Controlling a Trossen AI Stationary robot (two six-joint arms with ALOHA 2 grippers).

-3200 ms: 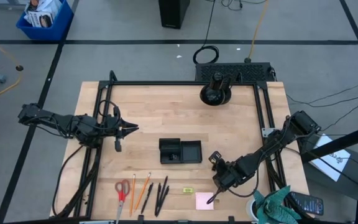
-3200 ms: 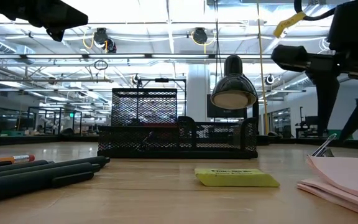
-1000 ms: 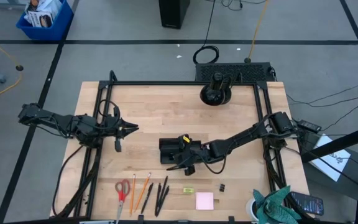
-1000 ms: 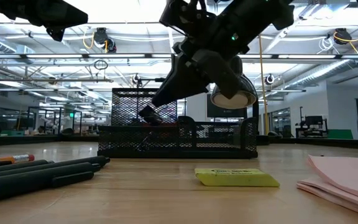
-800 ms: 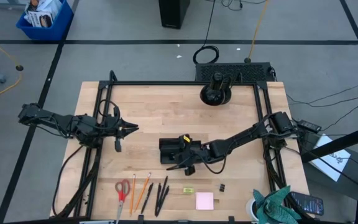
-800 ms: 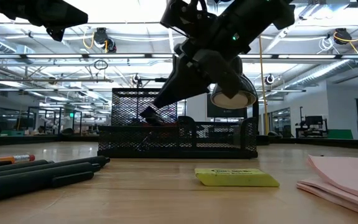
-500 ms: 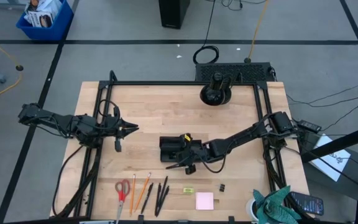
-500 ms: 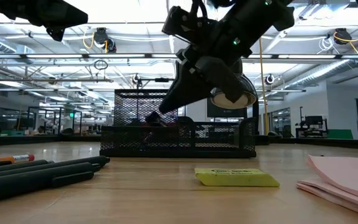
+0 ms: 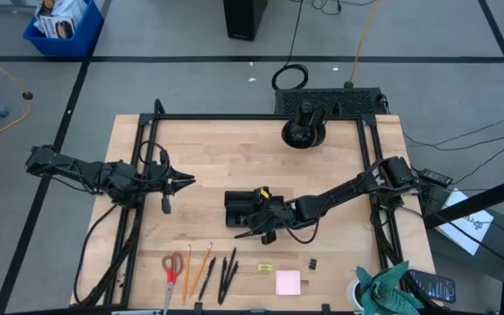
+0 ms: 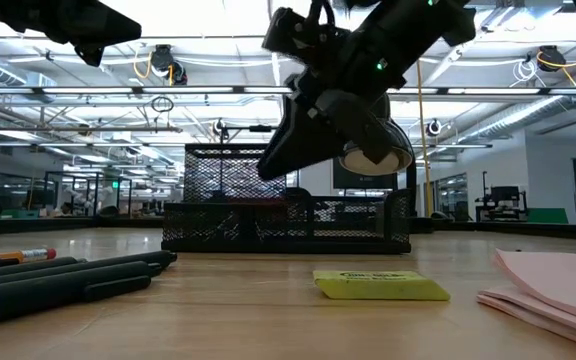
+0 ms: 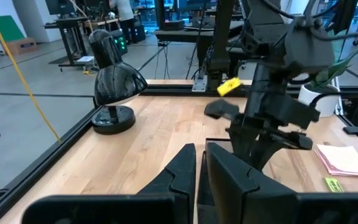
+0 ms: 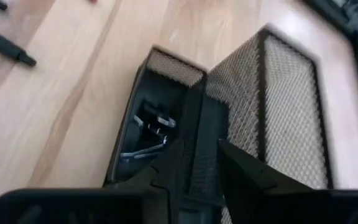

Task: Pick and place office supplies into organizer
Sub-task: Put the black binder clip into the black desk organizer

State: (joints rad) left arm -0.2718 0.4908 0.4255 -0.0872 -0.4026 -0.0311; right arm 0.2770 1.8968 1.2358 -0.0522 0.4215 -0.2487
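Observation:
The black mesh organizer (image 9: pixel 254 211) stands mid-table, also seen in the low view (image 10: pixel 218 215). My right gripper (image 9: pixel 248 231) hovers open over its left end. In the right wrist view its fingers straddle a mesh wall (image 12: pixel 199 134), and a black clip with silver handles (image 12: pixel 146 134) lies in the low compartment. Along the near edge lie red-handled scissors (image 9: pixel 172 267), orange pencils (image 9: pixel 195 269), black pens (image 9: pixel 223 273), a yellow-green piece (image 9: pixel 264 267), a pink sticky-note pad (image 9: pixel 288 282) and small black clips (image 9: pixel 311 262). My left gripper (image 9: pixel 185 181) waits shut near the table's left side. My right gripper comes slanting down from the table's right, one finger (image 12: pixel 169 165) on either side of the organizer's mesh wall (image 12: pixel 197 155). Whether the fingers touch the wall I cannot tell.
A round black lamp stand (image 9: pixel 303 131) sits at the far edge. A potted green plant stands at the near right corner. Black frame rails (image 9: pixel 138 166) border the table. Bare wood lies between the organizer and the lamp.
My right gripper has risen a little over the organizer and come in from the table's right. The organizer has shifted very slightly toward the far edge in the low view.

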